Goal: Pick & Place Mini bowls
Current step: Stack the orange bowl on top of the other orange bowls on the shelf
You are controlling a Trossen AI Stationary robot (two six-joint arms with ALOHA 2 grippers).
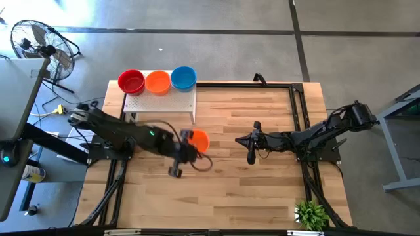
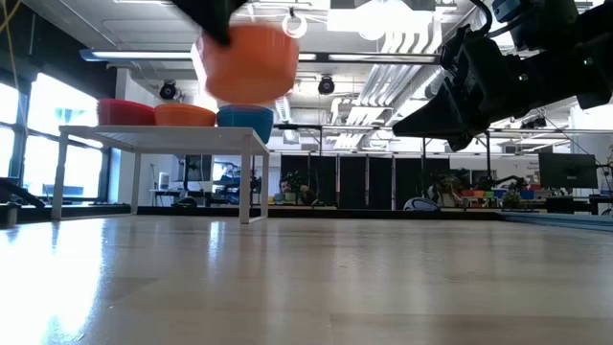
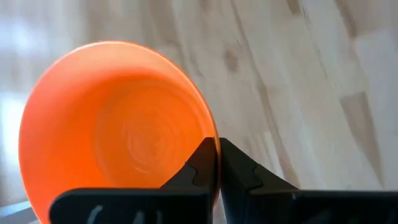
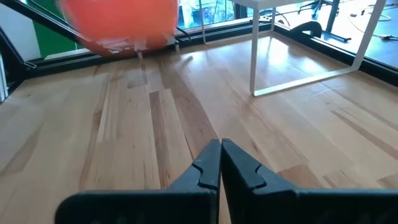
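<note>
Left hand (image 1: pixel 186 139) clamped on rim of small round orange plastic bowl (image 1: pixel 198 140), carried clear above wooden counter (image 1: pixel 262 183), white perforated board (image 1: pixel 161 99) behind-left; right hand (image 1: pixel 250 145) shut, empty.

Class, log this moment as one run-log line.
left gripper: shut on orange bowl, lifted | right gripper: shut, empty | white stand: three bowls

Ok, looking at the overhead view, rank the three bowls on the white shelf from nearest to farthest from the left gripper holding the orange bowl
From the left gripper, shut on the rim of the held orange bowl, in the high view:
1. Blue bowl, at the right end of the white shelf.
2. Orange shelf bowl, in the middle of the row.
3. Red bowl, at the left end.
</note>
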